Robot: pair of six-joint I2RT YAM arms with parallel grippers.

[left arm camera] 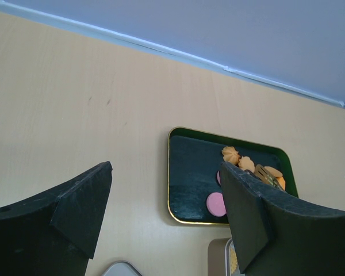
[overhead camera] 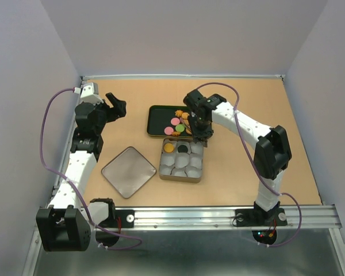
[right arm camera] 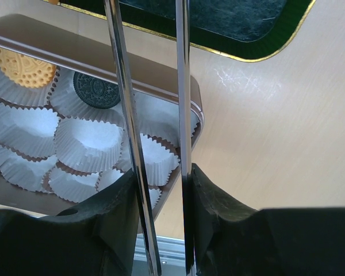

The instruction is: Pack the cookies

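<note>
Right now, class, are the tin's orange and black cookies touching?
Apart. Right wrist view: orange cookie and black cookie sit in separate paper cups.

A dark green rectangular tray with a gold rim [overhead camera: 158, 118] lies on the tan wooden surface [overhead camera: 264, 115]. Just in front of it sits a square metal tin [overhead camera: 181, 179] packed with white pleated paper cups [overhead camera: 187, 168]. A square grey lid [overhead camera: 129, 172] lies flat to the left, apart. Above the tin's corner pass slim shiny metal tongs [right arm camera: 122, 86].
</note>
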